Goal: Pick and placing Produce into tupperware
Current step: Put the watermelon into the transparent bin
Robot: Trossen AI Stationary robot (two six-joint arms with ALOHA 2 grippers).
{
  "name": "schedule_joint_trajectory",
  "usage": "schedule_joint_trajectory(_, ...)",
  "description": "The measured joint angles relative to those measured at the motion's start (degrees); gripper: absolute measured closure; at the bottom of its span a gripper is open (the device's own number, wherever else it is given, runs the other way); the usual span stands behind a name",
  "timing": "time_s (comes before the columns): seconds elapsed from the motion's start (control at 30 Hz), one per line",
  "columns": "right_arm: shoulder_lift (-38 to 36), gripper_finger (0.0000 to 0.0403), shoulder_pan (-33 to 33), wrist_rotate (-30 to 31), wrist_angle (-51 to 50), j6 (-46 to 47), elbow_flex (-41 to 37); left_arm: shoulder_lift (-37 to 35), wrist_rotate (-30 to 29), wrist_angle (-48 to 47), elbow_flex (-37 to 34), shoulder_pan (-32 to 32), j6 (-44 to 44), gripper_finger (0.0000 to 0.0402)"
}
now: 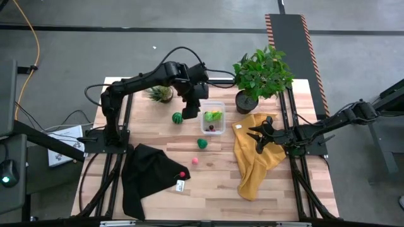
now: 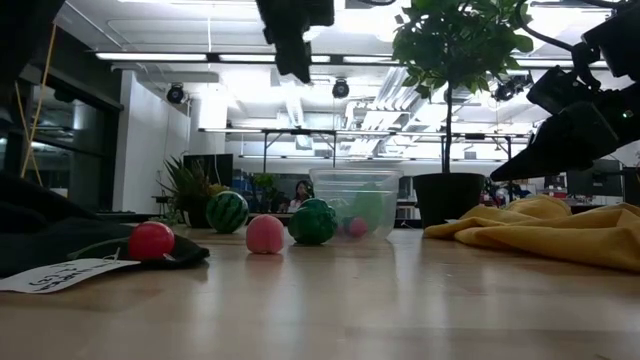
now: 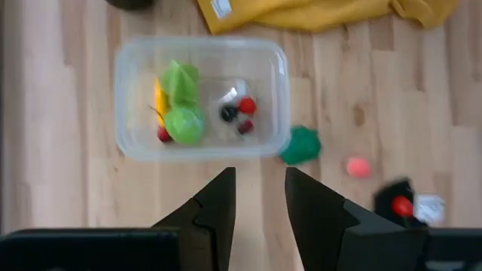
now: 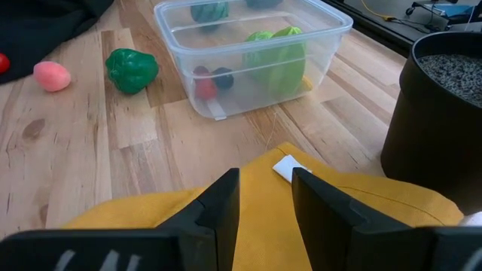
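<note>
Overhead, the tupperware sits at the table's far middle, beside the black pot of a leafy plant; the left gripper hangs just left of it, with a striped melon nearby. A green pepper and a pink ball lie nearer, and a red ball rests on the black cloth beside a white tag. The right gripper hovers over the yellow cloth. At table level, the tag carries handwriting too small to read. From the left wrist, the fingers stand slightly apart, holding nothing, above bare wood near the container, which holds green, yellow and small red pieces. From the right wrist, its fingers are likewise a little apart and empty above the yellow cloth, whose small white label is blank.
</note>
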Motion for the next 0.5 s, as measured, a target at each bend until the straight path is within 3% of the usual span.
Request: schedule_joint_trajectory(0.5, 0.00, 0.0289, 0.00, 0.00, -0.13, 0.00, 0.00, -1.09, 3.12, -9.62, 0.02, -0.07, 0.54, 0.0296)
